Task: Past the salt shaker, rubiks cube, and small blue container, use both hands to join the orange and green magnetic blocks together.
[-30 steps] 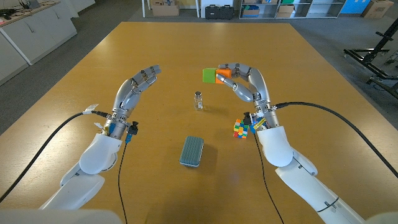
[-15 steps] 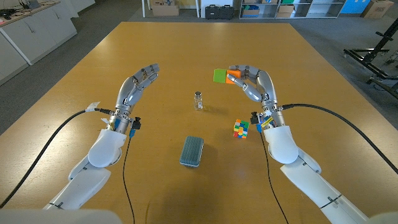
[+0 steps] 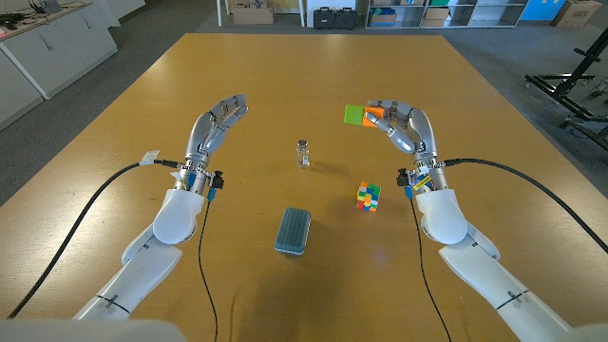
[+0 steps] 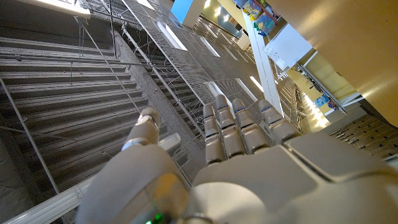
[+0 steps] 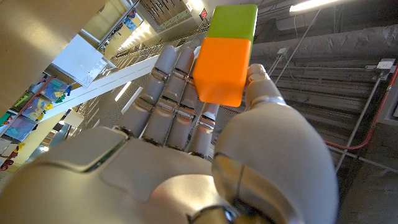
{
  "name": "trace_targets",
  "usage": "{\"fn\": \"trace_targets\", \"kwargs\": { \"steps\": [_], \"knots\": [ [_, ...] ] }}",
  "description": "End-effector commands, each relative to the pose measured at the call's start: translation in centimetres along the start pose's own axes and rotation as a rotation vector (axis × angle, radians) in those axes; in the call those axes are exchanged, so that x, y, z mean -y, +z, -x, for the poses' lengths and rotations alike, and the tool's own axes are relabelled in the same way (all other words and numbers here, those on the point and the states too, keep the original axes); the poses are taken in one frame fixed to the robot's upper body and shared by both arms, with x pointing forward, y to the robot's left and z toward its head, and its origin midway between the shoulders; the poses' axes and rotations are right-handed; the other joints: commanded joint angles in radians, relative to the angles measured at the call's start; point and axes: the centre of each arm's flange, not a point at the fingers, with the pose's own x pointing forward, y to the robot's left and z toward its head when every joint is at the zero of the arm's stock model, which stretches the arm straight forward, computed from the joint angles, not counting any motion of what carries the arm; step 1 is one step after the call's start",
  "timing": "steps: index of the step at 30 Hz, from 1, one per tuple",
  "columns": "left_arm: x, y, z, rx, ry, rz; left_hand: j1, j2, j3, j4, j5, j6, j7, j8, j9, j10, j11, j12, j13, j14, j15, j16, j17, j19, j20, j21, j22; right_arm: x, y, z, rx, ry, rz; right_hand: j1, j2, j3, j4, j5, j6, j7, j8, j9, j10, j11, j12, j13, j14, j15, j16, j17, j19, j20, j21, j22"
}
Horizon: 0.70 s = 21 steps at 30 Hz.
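Nearest me, in the lower middle of the head view, lies the blue container (image 3: 293,231) on the bench (image 3: 114,133). Just right of centre sits the cube (image 3: 369,197), and a little above centre stands the shaker (image 3: 303,153), small and clear.

My left hand (image 3: 214,125) is at centre left, held above the bench, fingers partly bent toward the thumb, holding nothing.

My right hand (image 3: 407,128) is at upper right of centre, past all three items. It pinches the orange block (image 3: 374,116) between thumb and fingers. The green block (image 3: 353,115) sticks out to its left, touching it face to face. In the right wrist view the two read as one joined bar, orange (image 5: 224,68) in my grip and green (image 5: 232,23) beyond it, clear of my fingers.

I judge the blocks to be light, rigid and smooth-faced, so a little slippery. The magnet alone carries the green one, so a knock could shear it off. The safest hold looks to be on opposite flat sides.
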Motion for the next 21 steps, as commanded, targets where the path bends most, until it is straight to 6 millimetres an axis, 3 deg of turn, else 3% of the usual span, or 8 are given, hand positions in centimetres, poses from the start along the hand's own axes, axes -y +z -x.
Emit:
{"fn": "trace_targets", "kwargs": {
  "steps": [1, 11, 21],
  "knots": [
    [0.0, -0.2, -0.4, -0.009, 0.021, -0.033, 0.000, 0.014, 0.010, 0.000, 0.008, 0.012, 0.002, 0.007, 0.003, 0.011, 0.001, 0.004, 0.003, 0.008, -0.050, 0.005, 0.001, 0.002, -0.010, 0.008, 0.003, 0.5, -0.9, -0.5, -0.006, -0.013, -0.009, 0.162, 0.155, 0.000, 0.005, 0.004, 0.080, -0.065, 0.003, 0.003, 0.153, -0.142, 0.002, 0.007, -0.015, -0.077, -0.002, 0.005, -0.009, -0.063, 0.008, 0.000],
    [0.1, -0.6, 0.1, -0.006, 0.003, -0.022, 0.001, 0.018, 0.013, -0.001, 0.009, 0.013, 0.000, 0.006, 0.002, 0.012, -0.003, 0.003, 0.003, 0.008, -0.049, 0.004, 0.000, 0.002, -0.010, 0.007, 0.003, -0.3, -0.6, -0.1, -0.010, -0.023, -0.023, 0.164, 0.157, 0.001, 0.004, 0.004, 0.078, -0.067, 0.001, 0.003, 0.153, -0.145, 0.001, 0.007, -0.013, -0.081, -0.002, 0.005, -0.011, -0.062, 0.009, 0.000],
    [-0.3, -2.3, 2.6, -0.040, -0.041, 0.038, 0.004, 0.031, 0.020, 0.000, 0.011, 0.027, -0.006, 0.010, 0.003, 0.026, -0.008, 0.008, 0.003, 0.021, -0.049, 0.008, 0.000, 0.006, -0.013, 0.008, 0.003, -2.5, 0.2, 3.6, -0.098, -0.030, -0.031, 0.163, 0.158, 0.000, 0.005, 0.003, 0.069, -0.066, -0.003, 0.004, 0.150, -0.146, 0.000, 0.008, -0.013, -0.080, -0.003, 0.006, -0.013, -0.062, 0.011, 0.000]
  ]
}}
